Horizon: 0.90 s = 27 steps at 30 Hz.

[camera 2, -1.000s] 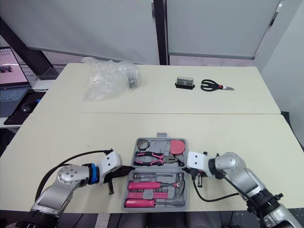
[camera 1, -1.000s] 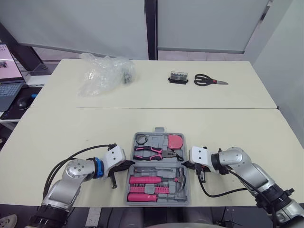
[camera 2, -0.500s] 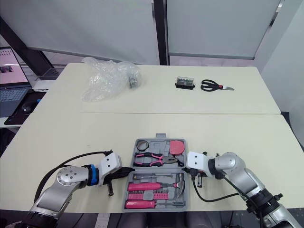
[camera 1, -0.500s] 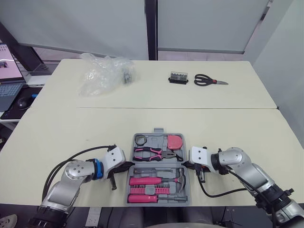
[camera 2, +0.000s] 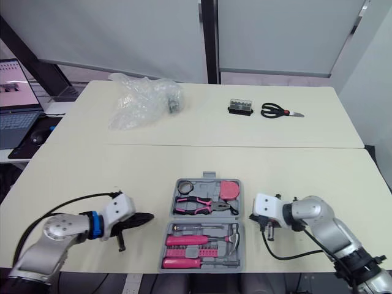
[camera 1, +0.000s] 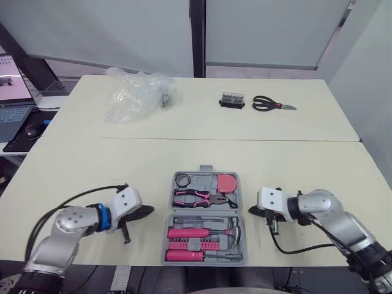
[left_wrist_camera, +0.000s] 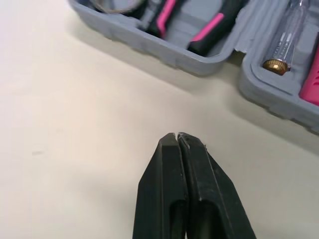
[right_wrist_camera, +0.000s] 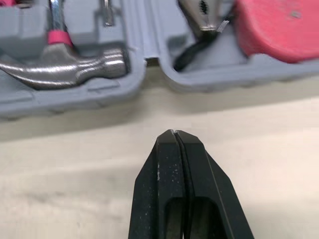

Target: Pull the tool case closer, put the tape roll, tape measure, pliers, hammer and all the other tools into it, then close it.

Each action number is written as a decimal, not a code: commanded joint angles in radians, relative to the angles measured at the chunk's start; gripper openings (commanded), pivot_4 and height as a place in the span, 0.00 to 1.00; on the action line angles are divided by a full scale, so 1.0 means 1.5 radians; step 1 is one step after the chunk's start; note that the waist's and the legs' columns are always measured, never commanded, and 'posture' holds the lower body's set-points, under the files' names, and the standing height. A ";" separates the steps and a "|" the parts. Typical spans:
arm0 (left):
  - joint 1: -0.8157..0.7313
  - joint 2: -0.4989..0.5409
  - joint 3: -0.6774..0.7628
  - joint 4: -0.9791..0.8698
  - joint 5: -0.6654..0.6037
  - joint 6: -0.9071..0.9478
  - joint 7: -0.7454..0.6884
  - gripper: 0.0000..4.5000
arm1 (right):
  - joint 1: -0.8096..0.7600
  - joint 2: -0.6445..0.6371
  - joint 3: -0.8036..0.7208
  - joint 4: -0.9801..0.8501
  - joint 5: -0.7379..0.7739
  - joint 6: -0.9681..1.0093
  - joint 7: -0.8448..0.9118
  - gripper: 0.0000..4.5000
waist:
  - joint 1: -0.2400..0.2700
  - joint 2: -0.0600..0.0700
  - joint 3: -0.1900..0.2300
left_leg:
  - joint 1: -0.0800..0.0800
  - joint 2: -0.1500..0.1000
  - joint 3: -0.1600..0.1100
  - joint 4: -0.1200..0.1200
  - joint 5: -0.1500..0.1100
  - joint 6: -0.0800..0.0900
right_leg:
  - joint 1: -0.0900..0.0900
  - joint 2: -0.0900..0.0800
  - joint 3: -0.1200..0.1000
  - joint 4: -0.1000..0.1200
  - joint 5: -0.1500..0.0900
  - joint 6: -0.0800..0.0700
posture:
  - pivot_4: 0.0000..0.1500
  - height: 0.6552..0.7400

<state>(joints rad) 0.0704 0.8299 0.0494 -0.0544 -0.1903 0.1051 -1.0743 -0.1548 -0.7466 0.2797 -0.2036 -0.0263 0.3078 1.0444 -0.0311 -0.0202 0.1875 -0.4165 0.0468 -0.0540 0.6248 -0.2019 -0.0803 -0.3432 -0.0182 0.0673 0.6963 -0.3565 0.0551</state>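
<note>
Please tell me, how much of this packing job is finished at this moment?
Done: the tool case sits near the front edge of the table, holding the tape roll, pliers, tape measure and hammer. In hand: nothing; the left claw and right claw are shut and empty, each beside the case. Left: the scissors and small black box lie far across the table, and the case is open.
</note>
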 commanded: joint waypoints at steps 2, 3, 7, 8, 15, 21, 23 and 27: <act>0.068 0.042 -0.026 -0.201 -0.078 0.015 -0.088 0.00 | 0.031 0.008 -0.049 -0.085 0.064 0.064 -0.011 0.00 | 0.000 0.000 0.000 | 0.000 0.000 0.000 0.000 0.000 0.000 | 0.000 0.000 0.001 -0.001 0.000 0.000 | 1.00 1.00; 0.081 0.050 -0.046 -0.228 -0.070 0.011 -0.100 0.00 | 0.037 0.013 -0.049 -0.100 0.072 0.077 -0.015 0.00 | 0.000 0.000 0.000 | 0.000 0.000 0.001 0.000 0.000 0.000 | 0.000 0.000 0.001 -0.001 0.000 0.000 | 1.00 1.00; 0.056 0.028 -0.132 -0.233 -0.002 0.004 -0.075 0.00 | 0.054 0.033 -0.040 -0.141 0.085 0.128 -0.044 0.00 | 0.000 0.000 0.000 | 0.000 0.000 0.001 -0.001 0.000 0.000 | 0.000 0.000 0.001 0.000 0.000 0.000 | 1.00 1.00; 0.048 0.025 -0.146 -0.228 0.010 0.002 -0.072 0.00 | 0.055 0.036 -0.039 -0.146 0.087 0.136 -0.048 0.00 | 0.000 0.000 0.000 | 0.000 0.000 0.000 0.000 0.000 0.000 | 0.000 0.000 0.001 0.000 0.000 0.000 | 1.00 1.00; -0.021 -0.035 -0.253 -0.169 0.094 -0.002 -0.042 0.00 | 0.059 0.020 -0.037 -0.158 0.093 0.159 -0.053 0.00 | 0.000 0.000 0.000 | 0.000 0.000 0.000 0.000 0.000 0.000 | 0.000 0.001 0.001 -0.001 0.000 0.000 | 1.00 1.00; -0.030 -0.037 -0.282 -0.130 0.133 -0.015 -0.032 0.00 | 0.057 0.011 -0.036 -0.157 0.092 0.155 -0.058 0.00 | 0.000 0.000 0.000 | 0.000 0.000 0.000 0.000 0.000 0.000 | 0.000 0.001 0.001 0.000 0.000 0.000 | 1.00 1.00; -0.028 -0.030 -0.286 -0.120 0.142 -0.025 -0.034 0.00 | 0.053 0.006 -0.034 -0.150 0.082 0.148 -0.063 0.00 | 0.000 0.000 0.000 | 0.000 0.000 0.000 0.000 0.000 0.000 | 0.000 0.001 0.001 0.000 0.000 0.000 | 1.00 1.00; -0.025 -0.022 -0.292 -0.116 0.149 -0.030 -0.032 0.00 | 0.025 0.018 -0.049 -0.133 0.105 0.209 -0.075 0.00 | -0.001 0.000 0.000 | 0.000 0.000 0.000 0.000 0.000 0.000 | 0.000 0.001 0.001 0.000 0.000 0.000 | 1.00 1.00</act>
<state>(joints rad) 0.0189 0.7745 -0.3675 -0.2634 -0.0200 0.0523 -1.1275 -0.0961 -0.7272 0.2296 -0.3882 0.1039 0.5839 0.9415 -0.0329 -0.0196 0.1875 -0.4155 0.0467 -0.0535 0.6245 -0.2020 -0.0803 -0.3427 -0.0171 0.0689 0.6960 -0.3566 0.0552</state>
